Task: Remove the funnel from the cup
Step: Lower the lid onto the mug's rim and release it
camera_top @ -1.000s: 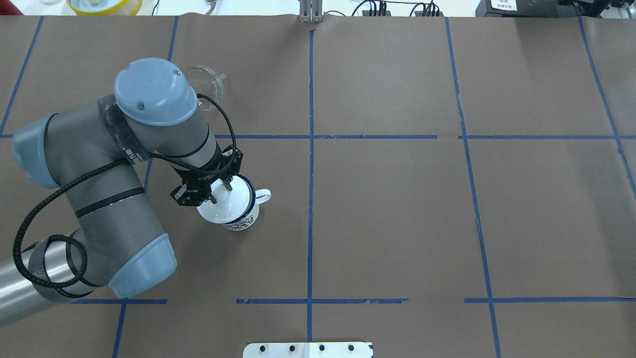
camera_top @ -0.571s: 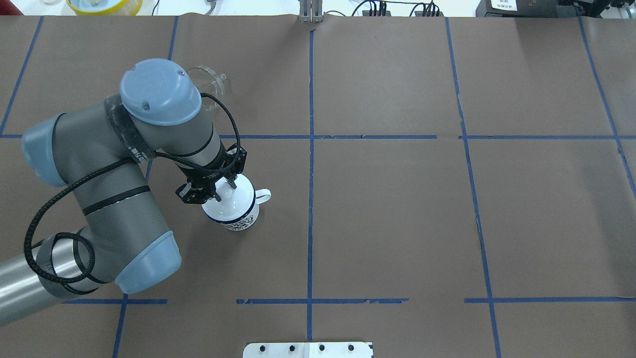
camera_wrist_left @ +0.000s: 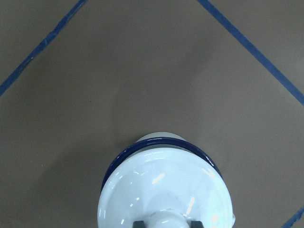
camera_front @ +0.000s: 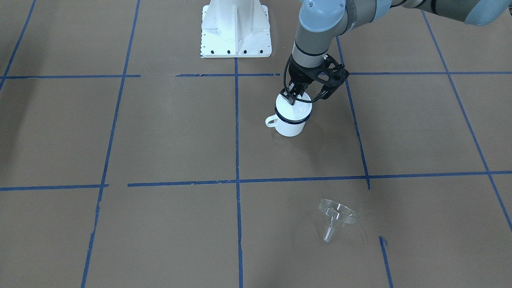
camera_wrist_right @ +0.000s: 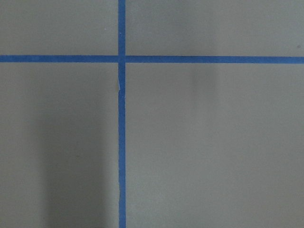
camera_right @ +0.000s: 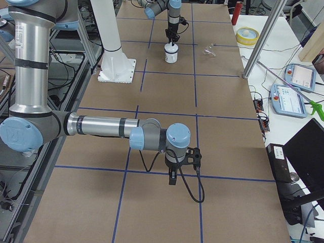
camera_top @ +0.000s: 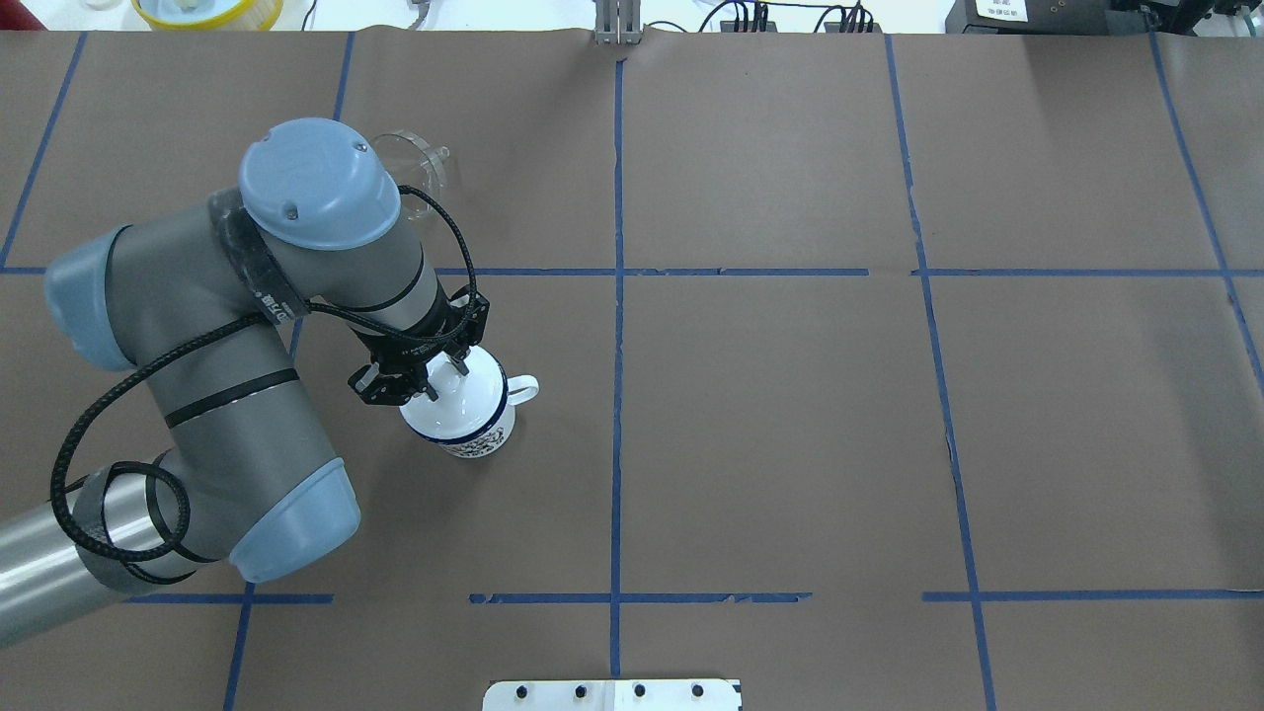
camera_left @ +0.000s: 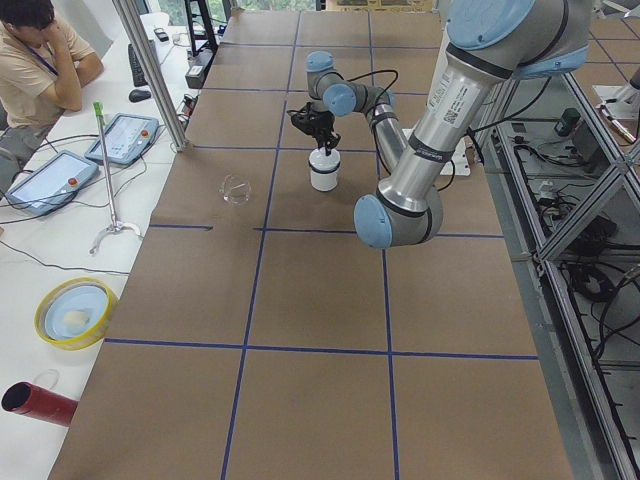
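The clear funnel [camera_front: 338, 216] lies on its side on the table, well apart from the cup; in the overhead view [camera_top: 420, 163] my left arm partly hides it. The white cup [camera_front: 290, 126] with a blue rim stands upright, handle outward. A white domed lid [camera_top: 464, 405] with a knob sits on the cup. My left gripper [camera_top: 445, 380] is right above the cup, shut on the lid's knob; the wrist view shows the lid [camera_wrist_left: 161, 190] with the fingertips either side of the knob. My right gripper [camera_right: 172, 178] hangs over bare table far off; it is fully open.
A white base plate [camera_front: 236, 28] sits at the robot's side of the table. Blue tape lines mark a grid on the brown paper. A person and tablets [camera_left: 45, 180] are beyond the far edge, with a yellow bowl [camera_left: 75, 312] there.
The left gripper and the lid shifted slightly to the right over the cup between one second ago and 0.6 s ago. Since then nothing has moved.
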{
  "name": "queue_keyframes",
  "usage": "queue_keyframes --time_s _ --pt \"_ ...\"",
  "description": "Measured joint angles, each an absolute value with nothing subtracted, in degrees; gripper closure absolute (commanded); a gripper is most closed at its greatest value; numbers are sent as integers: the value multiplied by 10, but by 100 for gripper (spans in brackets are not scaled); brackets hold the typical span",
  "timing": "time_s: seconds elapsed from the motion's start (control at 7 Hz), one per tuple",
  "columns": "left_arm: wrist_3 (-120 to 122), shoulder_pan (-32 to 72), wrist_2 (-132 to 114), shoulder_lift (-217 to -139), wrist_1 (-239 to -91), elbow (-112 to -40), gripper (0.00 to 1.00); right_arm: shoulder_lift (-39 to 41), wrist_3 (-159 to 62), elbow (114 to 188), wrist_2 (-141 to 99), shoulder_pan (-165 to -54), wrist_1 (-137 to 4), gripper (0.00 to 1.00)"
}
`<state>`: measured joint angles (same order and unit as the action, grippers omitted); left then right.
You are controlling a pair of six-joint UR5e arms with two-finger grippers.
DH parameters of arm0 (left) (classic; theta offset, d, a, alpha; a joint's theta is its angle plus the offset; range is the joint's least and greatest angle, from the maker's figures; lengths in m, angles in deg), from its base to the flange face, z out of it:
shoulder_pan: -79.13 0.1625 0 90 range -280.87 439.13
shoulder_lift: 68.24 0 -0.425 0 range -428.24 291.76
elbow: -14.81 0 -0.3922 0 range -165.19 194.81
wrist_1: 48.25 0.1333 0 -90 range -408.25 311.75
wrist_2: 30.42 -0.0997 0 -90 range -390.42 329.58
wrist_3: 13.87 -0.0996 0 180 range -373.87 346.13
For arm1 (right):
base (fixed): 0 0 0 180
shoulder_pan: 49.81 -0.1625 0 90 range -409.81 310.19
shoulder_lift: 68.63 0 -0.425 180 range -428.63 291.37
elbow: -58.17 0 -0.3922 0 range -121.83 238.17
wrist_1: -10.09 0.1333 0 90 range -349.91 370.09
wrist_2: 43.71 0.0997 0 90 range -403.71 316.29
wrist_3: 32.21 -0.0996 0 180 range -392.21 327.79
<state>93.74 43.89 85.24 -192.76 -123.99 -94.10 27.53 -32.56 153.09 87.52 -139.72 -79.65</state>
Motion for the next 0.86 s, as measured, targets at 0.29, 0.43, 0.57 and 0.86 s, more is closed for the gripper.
queue_keyframes --time_s 0.29,0.43,0.57,0.86 --pt "933 439 852 -1927 -1240 -941 100 275 -326 1531 875 -1397 -796 0" --pt "932 439 852 -1927 -1240 -940 100 275 -326 1531 875 -1397 -796 0" --pt "932 439 852 -1927 -1240 -939 100 275 -326 1531 875 -1397 -796 0" --pt "932 439 852 -1929 -1240 -937 100 275 -326 1531 875 -1397 -796 0"
